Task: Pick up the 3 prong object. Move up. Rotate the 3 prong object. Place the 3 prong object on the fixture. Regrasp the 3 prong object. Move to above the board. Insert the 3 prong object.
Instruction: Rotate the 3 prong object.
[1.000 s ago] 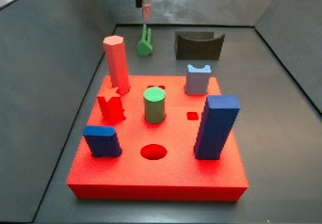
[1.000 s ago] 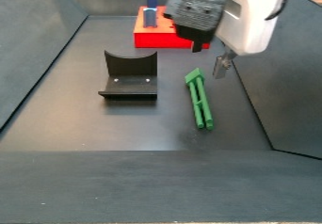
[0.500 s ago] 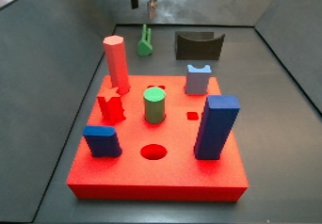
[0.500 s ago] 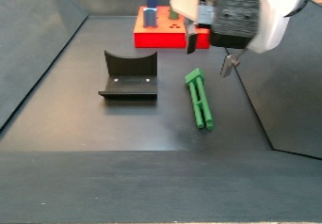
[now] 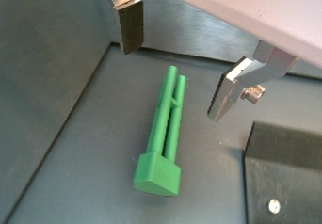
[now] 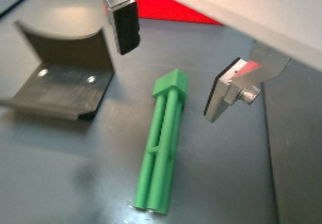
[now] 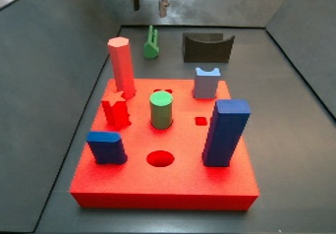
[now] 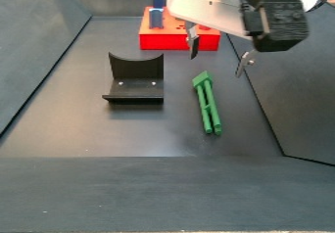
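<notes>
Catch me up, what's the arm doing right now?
Nothing is held yet. The tool is open and hovers above the green bar, which lies flat on the dark floor, its fingers on either side of it but clear of it. The fixture sits beside the bar, empty. The board with its pegs is further off. It looks lined up for the pickup.

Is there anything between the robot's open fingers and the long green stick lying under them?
No. The gripper hangs open above the 3 prong object, and only bare dark floor shows between them in both wrist views. The fixture sits off to the side.
</notes>
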Robot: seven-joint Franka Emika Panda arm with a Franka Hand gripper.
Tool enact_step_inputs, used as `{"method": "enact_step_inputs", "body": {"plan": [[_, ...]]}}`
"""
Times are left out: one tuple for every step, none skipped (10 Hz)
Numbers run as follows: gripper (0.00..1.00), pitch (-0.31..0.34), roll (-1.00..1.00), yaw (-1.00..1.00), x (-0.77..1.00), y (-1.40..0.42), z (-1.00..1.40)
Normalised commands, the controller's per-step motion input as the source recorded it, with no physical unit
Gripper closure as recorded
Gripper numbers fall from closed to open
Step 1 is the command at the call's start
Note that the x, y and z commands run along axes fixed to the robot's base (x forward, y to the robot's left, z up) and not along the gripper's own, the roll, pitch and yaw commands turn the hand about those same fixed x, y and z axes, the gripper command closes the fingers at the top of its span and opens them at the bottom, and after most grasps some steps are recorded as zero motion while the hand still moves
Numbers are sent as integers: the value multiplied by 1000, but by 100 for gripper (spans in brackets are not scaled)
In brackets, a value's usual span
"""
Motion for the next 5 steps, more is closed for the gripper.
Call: {"method": "enact_step_inputs", "body": {"plan": [[0,-13,4,1000,35,1,-35],[0,-14,4,1000,35,1,-36],[0,-16,5,1000,35,1,-35],[0,-19,6,1000,35,1,-35],[0,-25,8,1000,35,1,-35]]}}
